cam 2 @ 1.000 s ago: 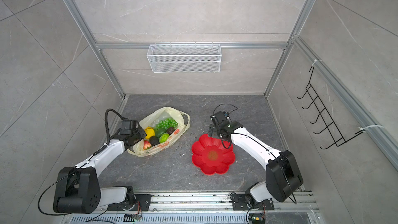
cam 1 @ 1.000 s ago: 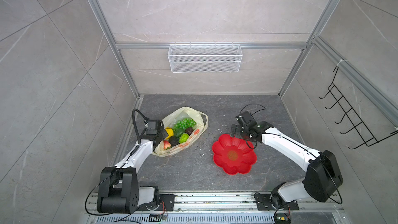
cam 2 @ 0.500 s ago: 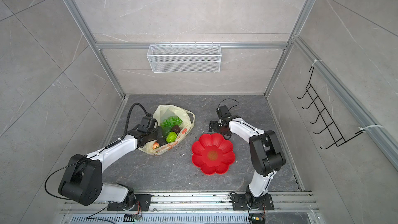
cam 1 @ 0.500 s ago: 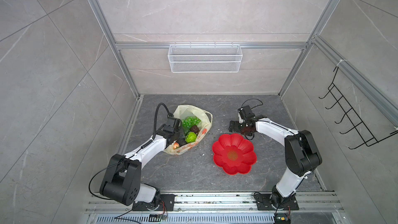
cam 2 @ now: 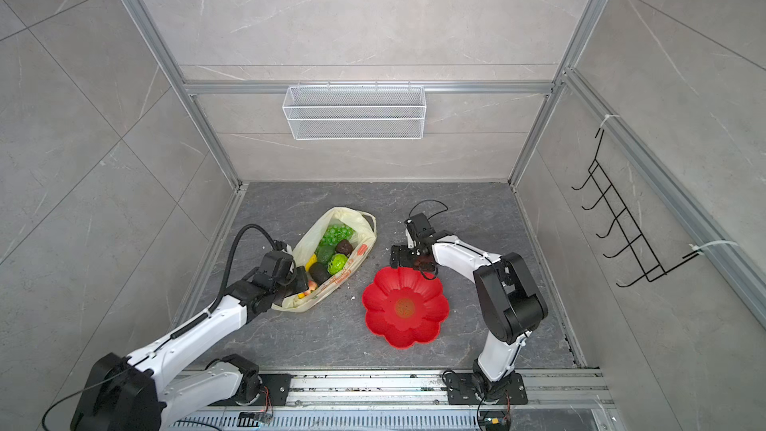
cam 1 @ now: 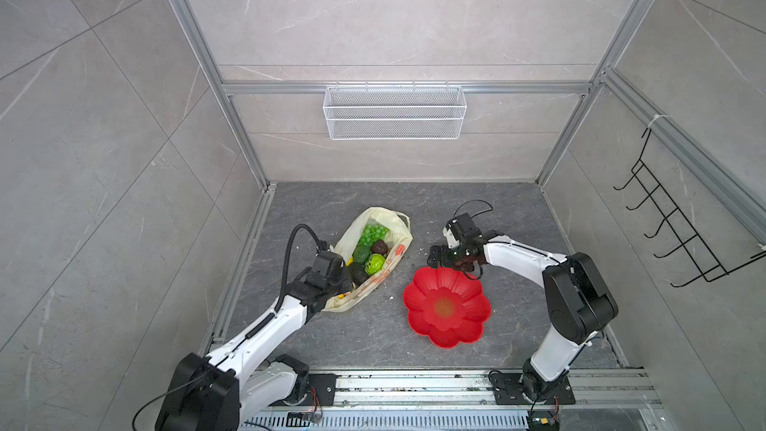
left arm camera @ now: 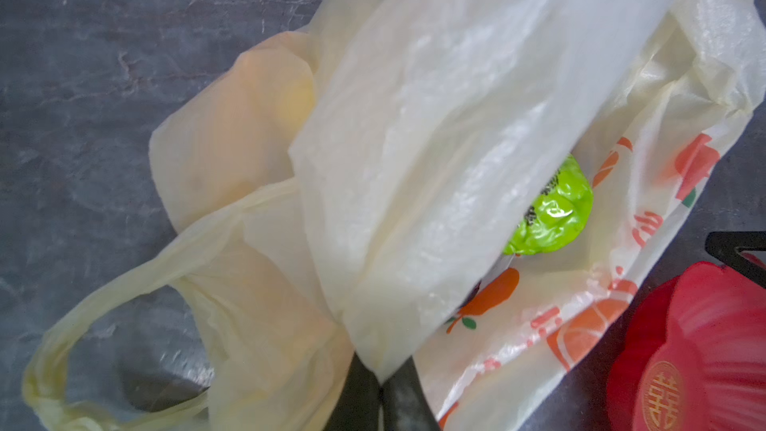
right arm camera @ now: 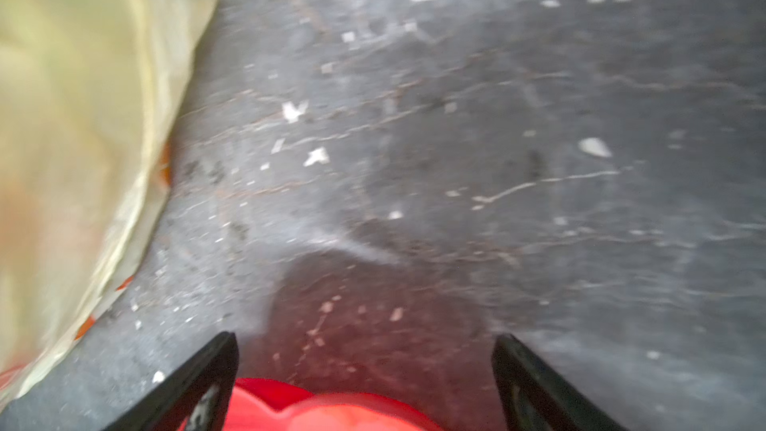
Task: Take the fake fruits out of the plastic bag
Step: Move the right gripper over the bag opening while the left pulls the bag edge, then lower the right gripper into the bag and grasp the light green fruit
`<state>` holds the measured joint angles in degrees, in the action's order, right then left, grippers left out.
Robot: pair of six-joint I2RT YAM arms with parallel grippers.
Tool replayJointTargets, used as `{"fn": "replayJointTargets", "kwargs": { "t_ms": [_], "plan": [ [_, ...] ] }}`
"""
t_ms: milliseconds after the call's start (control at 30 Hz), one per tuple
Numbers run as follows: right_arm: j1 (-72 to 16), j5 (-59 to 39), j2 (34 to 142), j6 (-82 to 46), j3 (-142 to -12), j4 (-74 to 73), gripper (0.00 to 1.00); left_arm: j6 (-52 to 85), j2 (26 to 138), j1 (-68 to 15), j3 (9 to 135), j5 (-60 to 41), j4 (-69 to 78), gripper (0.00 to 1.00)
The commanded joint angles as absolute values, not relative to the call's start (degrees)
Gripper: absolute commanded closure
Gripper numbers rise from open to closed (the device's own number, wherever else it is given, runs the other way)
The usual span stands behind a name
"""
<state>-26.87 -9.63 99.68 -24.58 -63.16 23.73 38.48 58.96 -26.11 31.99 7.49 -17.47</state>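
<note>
Fake fruits [cam 1: 374,264] are sitting in the plastic bag [cam 1: 351,239] at left. I am pinching its film taut with the left gripper [left arm camera: 379,383] so the wide-spread right gripper [right arm camera: 364,337] can reach in cleanly.

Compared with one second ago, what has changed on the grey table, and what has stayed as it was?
The left gripper, shut on the thin cream-yellow plastic bag, has dragged it nearer the red flower-shaped plate; the bag now lies narrower. The open right gripper has moved slightly toward the bag. The plate shifted slightly toward the front and left, while the fake fruits stayed inside the bag.
</note>
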Motion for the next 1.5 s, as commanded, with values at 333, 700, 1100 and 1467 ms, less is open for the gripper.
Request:
{"fn": "replayJointTargets", "kwargs": {
  "t_ms": [333,700,1100,1467],
  "plan": [
    [-41.59,5.34,95.86,-28.90,-73.09,28.77,0.04,47.14,45.47,-26.19,29.97,19.41,-28.97,1.00],
    [-52.12,6.98,108.50,-31.21,-87.95,27.69,0.09,51.28,39.12,-26.19,26.72,18.63,-34.38,1.00],
    [-54.88,7.51,115.10,-41.62,-92.90,28.44,0.21,33.52,49.75,-26.19,30.82,15.66,-24.24,1.00],
    [-57.31,13.87,115.40,-41.47,-95.69,29.35,0.26,31.07,44.31,-26.19,26.70,13.07,-19.65,1.00]
  ]
}}
